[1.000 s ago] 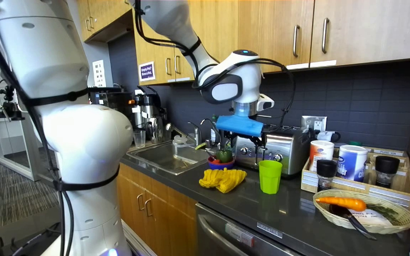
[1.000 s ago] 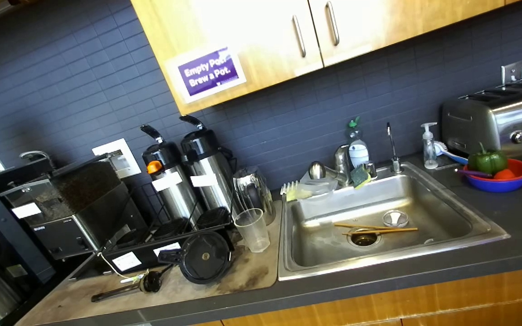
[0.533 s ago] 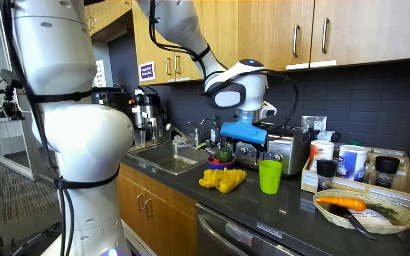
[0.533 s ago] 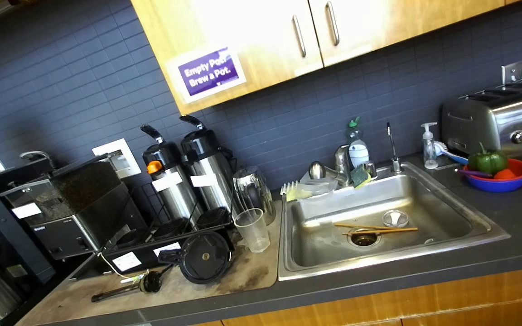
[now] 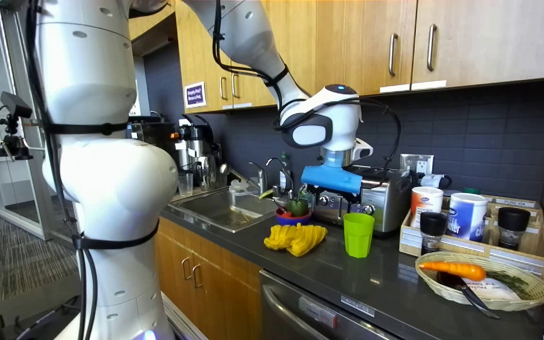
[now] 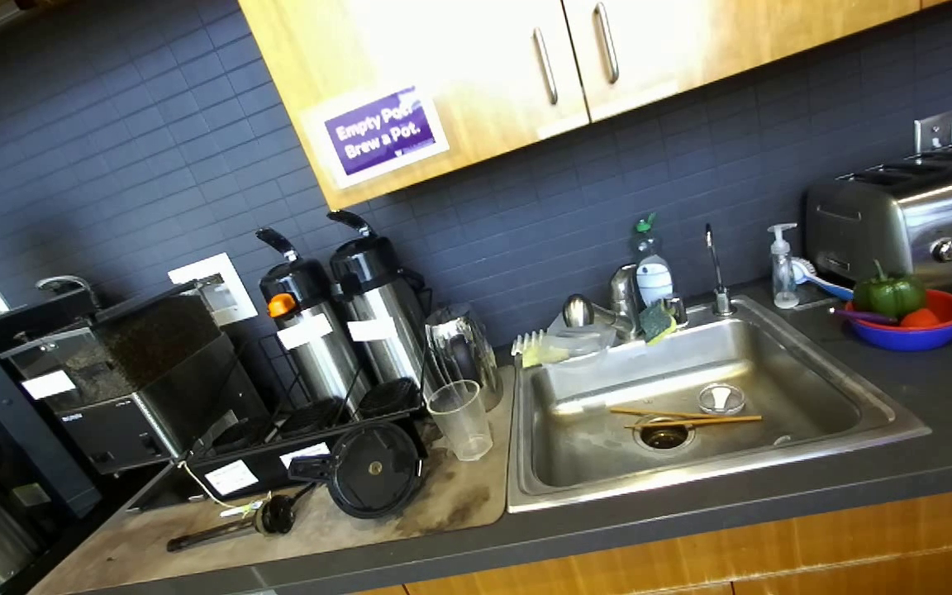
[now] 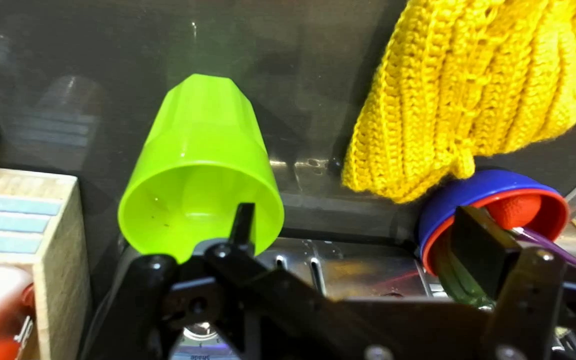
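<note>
Seen in the wrist view, my gripper (image 7: 359, 220) is open with nothing between its fingers. One black fingertip (image 7: 244, 220) overlaps the mouth of a bright green cup (image 7: 205, 135) in that view; the cup stands upright on the counter. The opposite finger (image 7: 483, 250) overlaps a blue bowl with a red inside (image 7: 463, 192), partly hiding a green pepper (image 7: 460, 280). A yellow knitted cloth (image 7: 463, 95) lies crumpled between cup and bowl. In an exterior view the gripper hangs under its blue cover (image 5: 332, 178), in front of the steel toaster (image 5: 390, 203) and above the counter.
A wicker basket (image 5: 534, 302) holding a carrot (image 5: 456, 270) sits near a wooden organizer (image 5: 484, 250) with canisters and shakers. The sink (image 6: 831, 364) has chopsticks (image 6: 691, 420) in it. Coffee dispensers (image 6: 319, 347) stand beyond. Cabinets (image 5: 366, 42) hang above the counter.
In an exterior view, my arm and gripper have shifted right and slightly down, toward the side where the green cup stands. The jaws stay open. Objects on the counter have not moved.
</note>
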You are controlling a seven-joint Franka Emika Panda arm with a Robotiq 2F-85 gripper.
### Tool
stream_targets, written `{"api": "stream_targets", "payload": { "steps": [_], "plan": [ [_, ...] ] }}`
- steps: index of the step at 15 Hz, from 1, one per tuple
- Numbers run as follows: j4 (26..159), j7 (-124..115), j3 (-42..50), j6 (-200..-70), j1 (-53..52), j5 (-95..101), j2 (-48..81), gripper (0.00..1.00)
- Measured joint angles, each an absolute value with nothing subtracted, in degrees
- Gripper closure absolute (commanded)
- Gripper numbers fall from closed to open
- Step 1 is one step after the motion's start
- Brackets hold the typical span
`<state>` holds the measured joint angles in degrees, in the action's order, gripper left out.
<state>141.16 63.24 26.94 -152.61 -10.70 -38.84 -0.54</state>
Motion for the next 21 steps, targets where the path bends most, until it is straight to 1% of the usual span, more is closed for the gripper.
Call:
{"api": "stream_targets", "payload": {
  "steps": [13,21],
  "plan": [
    [134.99,65.13,25.53,-150.48,-10.62,-41.02,7.16,0.00],
    [131.80,66.56,25.64,-150.27,-9.41,-41.02,9.79,0.00]
  ]
}}
